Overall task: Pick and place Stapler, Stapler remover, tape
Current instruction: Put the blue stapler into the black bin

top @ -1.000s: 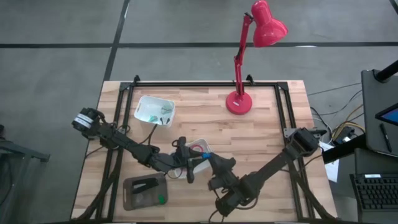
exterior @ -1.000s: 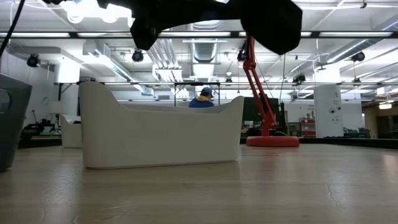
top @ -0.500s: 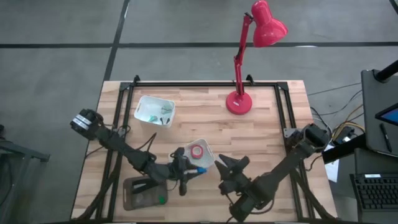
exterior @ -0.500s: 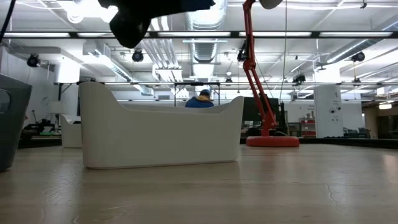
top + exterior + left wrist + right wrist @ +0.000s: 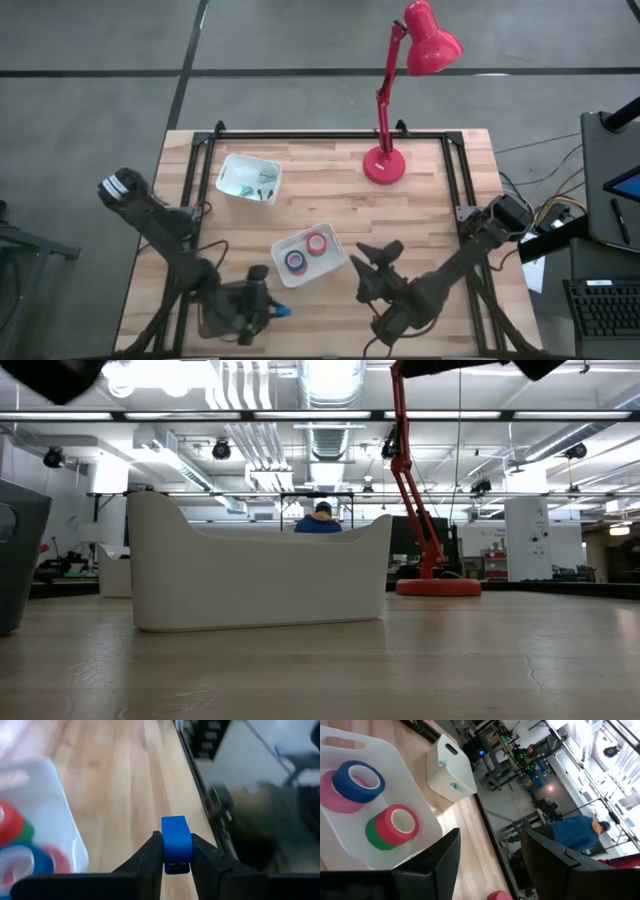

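Note:
My left gripper [image 5: 272, 311] is at the near-left of the table over the dark tray [image 5: 208, 303], shut on a small blue block-shaped thing [image 5: 281, 311]. The black stapler is hidden. A white bin [image 5: 330, 236] at mid-table holds tape rolls lying flat: blue on pink [image 5: 358, 781] and red on green [image 5: 394, 825]. My right gripper [image 5: 378, 250] hangs open just right of that bin, touching nothing. My left gripper pinches the blue thing [image 5: 176, 837] between its two fingers [image 5: 151, 855], one on each narrow side, near the thing's back end. The fingers point toward the table's right, slanting down. The thing sticks out ahead of the fingertips, lifted clear of the table.
A second white bin [image 5: 249, 178] with small green and dark pieces sits at far left. A red desk lamp [image 5: 383, 163] stands at the far edge. Bare wood lies between the bins and to the right. A person in blue [image 5: 320, 520] is far behind the table.
My left gripper has carried the blue thing from over the tape bin toward the table's near-left, ending over the dark tray. My right gripper has drawn back a little to the right, uncovering the bin. Both arms have moved mostly out of the low view.

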Action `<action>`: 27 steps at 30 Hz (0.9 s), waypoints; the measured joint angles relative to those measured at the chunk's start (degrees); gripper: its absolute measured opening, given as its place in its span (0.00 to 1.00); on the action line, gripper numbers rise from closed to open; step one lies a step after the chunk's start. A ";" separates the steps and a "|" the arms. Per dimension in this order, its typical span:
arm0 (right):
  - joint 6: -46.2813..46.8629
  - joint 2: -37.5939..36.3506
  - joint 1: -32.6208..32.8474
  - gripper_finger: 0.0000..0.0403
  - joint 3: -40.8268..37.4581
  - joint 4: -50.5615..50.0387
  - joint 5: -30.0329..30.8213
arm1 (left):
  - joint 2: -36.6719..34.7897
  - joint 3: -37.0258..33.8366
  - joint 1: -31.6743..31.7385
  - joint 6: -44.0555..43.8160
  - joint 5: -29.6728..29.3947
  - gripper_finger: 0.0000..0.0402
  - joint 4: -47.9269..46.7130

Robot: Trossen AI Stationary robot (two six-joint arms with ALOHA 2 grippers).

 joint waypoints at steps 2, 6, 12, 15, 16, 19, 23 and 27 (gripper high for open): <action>0.30 0.00 -0.28 0.50 -0.38 0.02 0.02 | -1.35 0.00 -2.47 -3.20 0.16 0.19 -4.56; 0.67 0.00 -1.01 0.50 -1.17 0.31 0.00 | -4.06 -0.01 -6.85 -11.54 -0.37 0.21 -11.96; 1.43 0.04 -1.89 0.50 -2.03 0.48 -0.08 | -5.06 0.00 -12.00 -27.52 -0.54 0.21 -25.69; 1.43 0.04 -1.95 0.50 -2.05 0.55 -0.09 | -4.35 0.00 -12.71 -33.43 -1.17 0.21 -29.64; 1.42 0.04 -1.95 0.50 -2.05 0.58 -0.07 | -3.94 0.00 -12.71 -34.66 -0.93 0.21 -29.84; 1.42 0.04 -1.95 0.50 -2.05 0.68 -0.07 | -2.49 0.00 -12.64 -35.58 -0.63 0.22 -29.03; 1.42 0.04 -1.95 0.50 -2.11 0.90 -0.03 | -0.05 -0.02 -12.64 -39.60 3.37 0.22 -29.04; 1.42 0.04 -1.95 0.50 -2.16 1.23 0.04 | 2.47 -0.02 -12.60 -44.96 6.98 0.21 -29.52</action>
